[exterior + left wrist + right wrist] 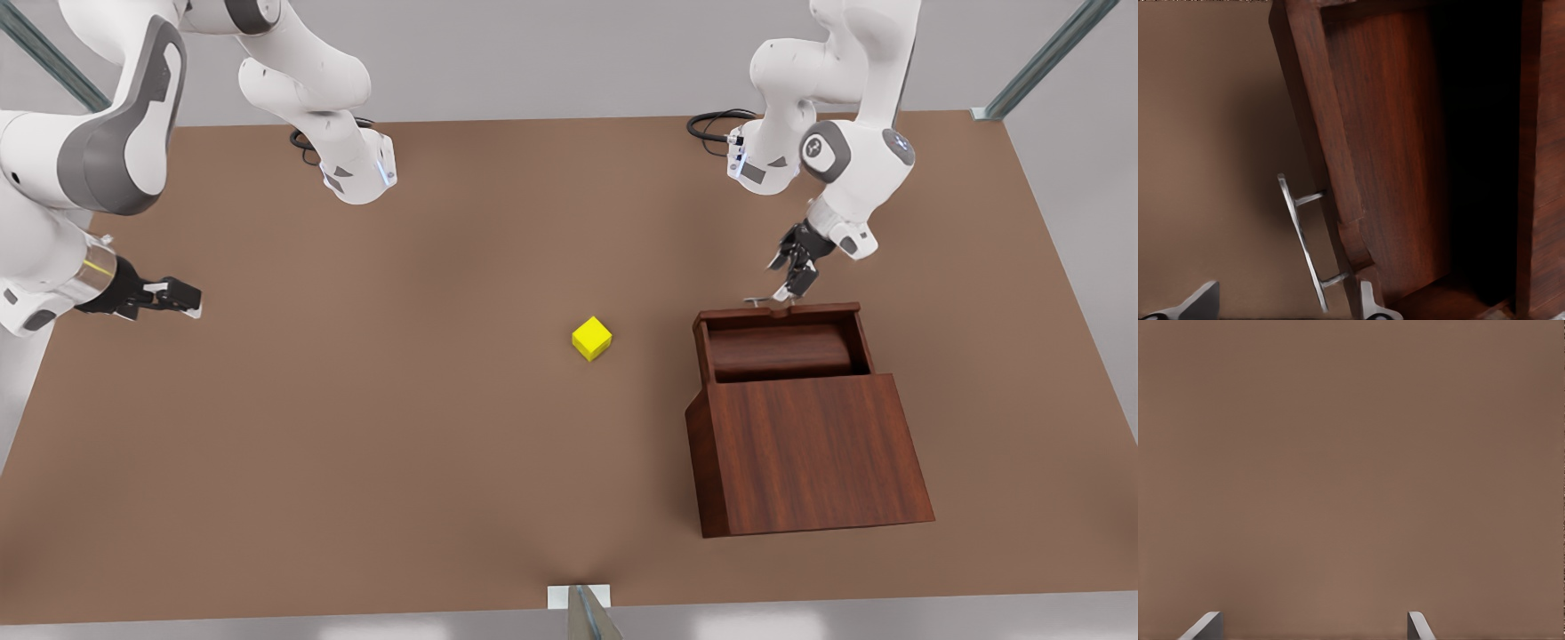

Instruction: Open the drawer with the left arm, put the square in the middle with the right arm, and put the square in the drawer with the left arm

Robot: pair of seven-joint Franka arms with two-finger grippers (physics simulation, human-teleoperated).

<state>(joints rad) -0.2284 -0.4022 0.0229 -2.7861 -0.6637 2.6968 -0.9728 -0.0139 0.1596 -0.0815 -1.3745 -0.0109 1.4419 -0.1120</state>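
On the front view's right, the left gripper (794, 283) is hovering by the silver handle (1302, 239) of the drawer (782, 347), fingers apart and straddling the bar. That drawer is sitting pulled out of the wooden box (805, 449). Well apart, the right gripper (182, 298) is waiting with fingers spread over bare table (1351, 467). Mid-table, the yellow cube (591, 338) is lying loose.
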